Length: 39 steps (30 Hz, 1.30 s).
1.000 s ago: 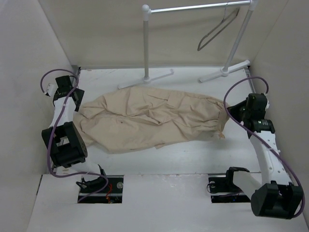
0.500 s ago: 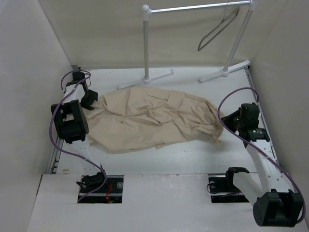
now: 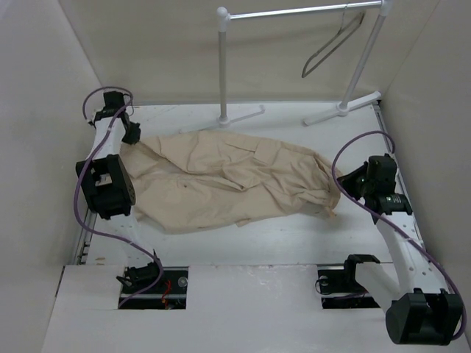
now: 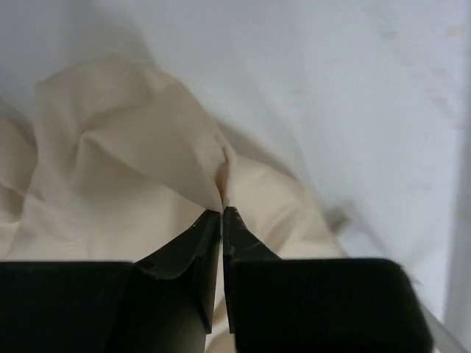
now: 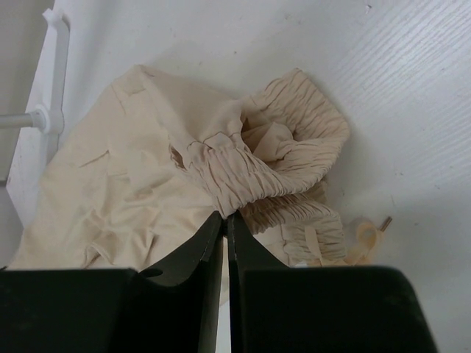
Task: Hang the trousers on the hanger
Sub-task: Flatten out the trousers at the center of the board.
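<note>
Trousers [image 3: 235,180] pinched in left gripper [image 4: 221,213] (right gripper [image 5: 224,217] likewise).

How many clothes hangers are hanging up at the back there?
1: a thin dark-grey wire hanger, hooked near the right end of the white tubular rack. No others show.

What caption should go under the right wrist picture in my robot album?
The right gripper, shut, pinches the gathered waistband of the beige trousers lying crumpled on the white table.
</note>
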Tool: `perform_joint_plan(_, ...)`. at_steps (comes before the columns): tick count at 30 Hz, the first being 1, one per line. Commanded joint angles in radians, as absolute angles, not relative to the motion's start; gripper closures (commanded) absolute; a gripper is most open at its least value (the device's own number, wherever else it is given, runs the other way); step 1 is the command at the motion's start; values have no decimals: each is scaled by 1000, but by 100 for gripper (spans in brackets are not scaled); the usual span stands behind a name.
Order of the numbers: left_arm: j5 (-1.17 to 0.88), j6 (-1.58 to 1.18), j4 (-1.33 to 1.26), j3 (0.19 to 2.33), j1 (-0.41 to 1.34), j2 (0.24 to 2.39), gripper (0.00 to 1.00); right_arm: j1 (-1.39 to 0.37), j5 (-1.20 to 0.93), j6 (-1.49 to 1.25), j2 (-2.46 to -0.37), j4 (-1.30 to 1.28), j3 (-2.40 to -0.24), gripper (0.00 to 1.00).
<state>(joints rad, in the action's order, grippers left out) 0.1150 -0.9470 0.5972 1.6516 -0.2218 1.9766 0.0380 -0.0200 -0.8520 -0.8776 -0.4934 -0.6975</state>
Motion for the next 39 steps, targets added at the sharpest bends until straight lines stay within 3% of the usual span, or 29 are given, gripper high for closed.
perform_joint_plan(1, 141, -933, 577, 1834, -183, 1804, 96, 35, -34, -839, -888, -468, -785, 89)
perform_joint_plan(6, 173, -878, 519, 1811, -168, 1668, 96, 33, -37, -839, -891, -468, -816, 89)
perform_joint_plan(12, 233, -850, 250, 1246, -220, 1405, 93, 39, -64, -836, -868, -474, -766, 89)
perform_joint_plan(17, 200, -876, 106, 994, -310, 1511, 91, 50, -83, -838, -887, -474, -756, 89)
perform_joint_plan(27, 167, -910, 136, 1086, -383, 1646, 89, 130, -35, -859, -1063, -443, -839, 91)
perform_joint_plan(30, 163, -914, 176, 1111, -381, 1651, 76, 166, 12, -864, -1141, -423, -874, 90)
perform_joint_plan(32, 173, -928, 205, 1106, -381, 1620, 64, 191, 44, -862, -1183, -405, -899, 79)
perform_joint_plan(34, 202, -945, 219, 1091, -363, 1559, 55, 205, 29, -853, -1215, -396, -939, 59)
perform_joint_plan(37, 264, -946, 219, 1069, -290, 1441, 50, 212, 37, -830, -1216, -385, -976, 36)
perform_joint_plan(39, 301, -940, 225, 1055, -201, 1381, 49, 209, 43, -810, -1250, -377, -989, 30)
